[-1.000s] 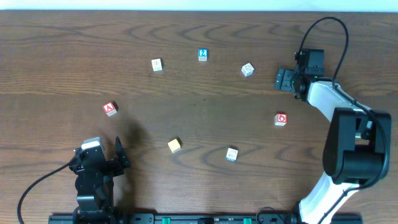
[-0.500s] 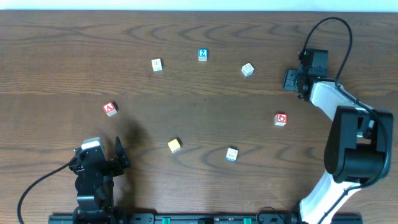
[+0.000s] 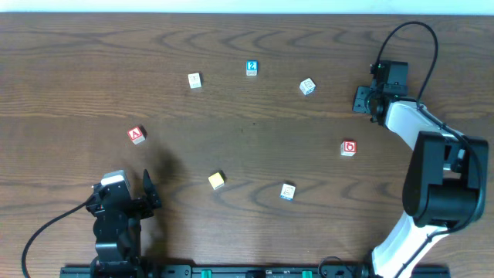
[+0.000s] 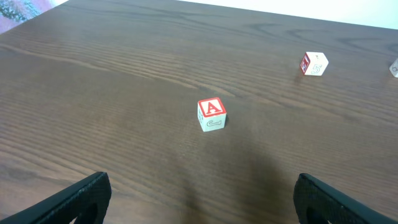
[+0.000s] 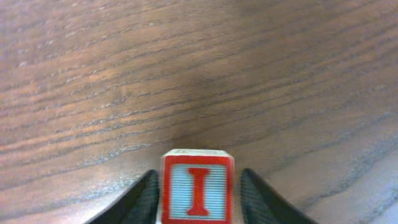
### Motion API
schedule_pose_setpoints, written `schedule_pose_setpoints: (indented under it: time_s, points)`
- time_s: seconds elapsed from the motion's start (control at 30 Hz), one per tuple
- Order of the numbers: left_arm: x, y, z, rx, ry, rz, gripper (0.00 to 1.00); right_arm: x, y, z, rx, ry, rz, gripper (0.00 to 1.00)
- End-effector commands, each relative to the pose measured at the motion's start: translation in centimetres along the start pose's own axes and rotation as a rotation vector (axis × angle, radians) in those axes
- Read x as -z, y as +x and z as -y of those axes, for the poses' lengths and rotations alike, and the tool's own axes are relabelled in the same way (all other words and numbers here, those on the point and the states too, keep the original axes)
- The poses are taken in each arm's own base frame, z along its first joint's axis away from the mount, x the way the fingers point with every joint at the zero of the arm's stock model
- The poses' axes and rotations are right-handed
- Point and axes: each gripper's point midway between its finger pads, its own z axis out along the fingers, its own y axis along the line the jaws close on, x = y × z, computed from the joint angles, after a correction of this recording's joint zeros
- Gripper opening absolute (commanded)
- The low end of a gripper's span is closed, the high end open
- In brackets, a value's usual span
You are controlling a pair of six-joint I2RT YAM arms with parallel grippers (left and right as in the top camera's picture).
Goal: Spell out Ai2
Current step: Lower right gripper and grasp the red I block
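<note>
The red-framed A block (image 3: pixel 137 135) lies on the table at the left; it also shows in the left wrist view (image 4: pixel 212 115), ahead of my left gripper (image 4: pixel 202 202), which is open and empty near the front edge (image 3: pixel 147 193). The blue 2 block (image 3: pixel 251 68) lies at the back middle. My right gripper (image 3: pixel 361 99) is at the back right, shut on a red-framed I block (image 5: pixel 198 190) that sits between its fingers (image 5: pixel 198 180). The I block is hidden in the overhead view.
Other letter blocks lie scattered: a white one (image 3: pixel 194 80) at the back left, a pale one (image 3: pixel 307 86) left of the right gripper, a red one (image 3: pixel 349 147), a yellow one (image 3: pixel 217 181) and a pale blue one (image 3: pixel 287 191). The table's far edge runs behind.
My right gripper shifted a little to the right and its fingers drew closer together. The left arm and the loose blocks have not moved.
</note>
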Motion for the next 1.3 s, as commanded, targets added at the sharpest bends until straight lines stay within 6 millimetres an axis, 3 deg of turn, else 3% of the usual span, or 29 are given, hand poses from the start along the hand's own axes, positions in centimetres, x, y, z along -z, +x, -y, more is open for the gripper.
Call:
schedule_pose_setpoints:
  time_s: [0.0, 0.33, 0.53, 0.8, 1.0, 1.1, 1.2, 1.27]
  points:
    - [-0.3, 0.8, -0.4, 0.005, -0.022, -0.015, 0.95, -0.1, -0.5, -0.1, 0.001, -0.013, 0.008, 0.36]
    - [-0.3, 0.8, -0.4, 0.005, -0.022, -0.015, 0.95, -0.1, -0.5, -0.2, 0.001, -0.017, 0.007, 0.3]
    - [-0.3, 0.8, -0.4, 0.005, -0.022, -0.015, 0.95, -0.1, -0.5, -0.2, -0.036, -0.019, 0.007, 0.2]
    - [-0.3, 0.8, -0.4, 0.005, -0.022, -0.015, 0.95, 1.0, -2.1, -3.9, -0.046, -0.138, 0.013, 0.09]
    - [-0.3, 0.8, -0.4, 0.005, -0.022, -0.015, 0.95, 4.3, -5.5, -10.0, 0.037, -0.232, 0.025, 0.07]
    - [-0.3, 0.8, -0.4, 0.005, -0.022, -0.015, 0.95, 6.9, -6.5, -14.9, 0.112, -0.291, 0.039, 0.07]
    - [-0.3, 0.8, -0.4, 0.005, -0.022, -0.015, 0.95, 9.5, -5.8, -21.0, 0.22, -0.363, 0.056, 0.01]
    - [-0.3, 0.8, -0.4, 0.005, -0.022, -0.015, 0.95, 10.3, -4.4, -23.8, 0.237, -0.355, 0.061, 0.01]
